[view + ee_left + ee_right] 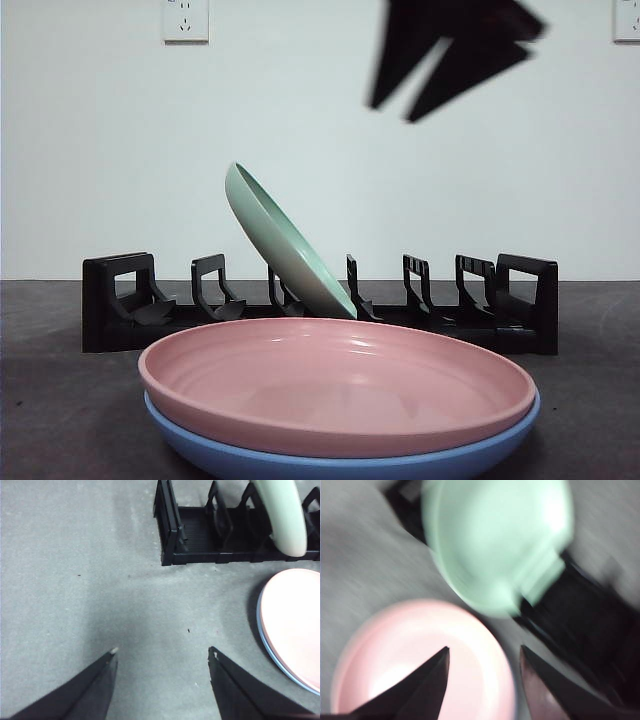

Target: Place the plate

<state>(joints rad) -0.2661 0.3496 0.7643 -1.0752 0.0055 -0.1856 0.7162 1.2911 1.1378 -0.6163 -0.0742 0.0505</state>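
1. the green plate (285,245) already leans in a middle slot of the black rack (320,305); the pink plate (335,385) lies on the blue plate (200,445) on the counter (60,400), just in front of the rack.
2. the right gripper (450,55) hangs above, jaws apart and empty — the step looks like a reach for the green plate.
3. next it must move over the rack and pinch that plate's rim.
4. the left gripper (162,652) waits open over bare counter.
5. the right wrist view is blurred — the blue plate is mostly covered.
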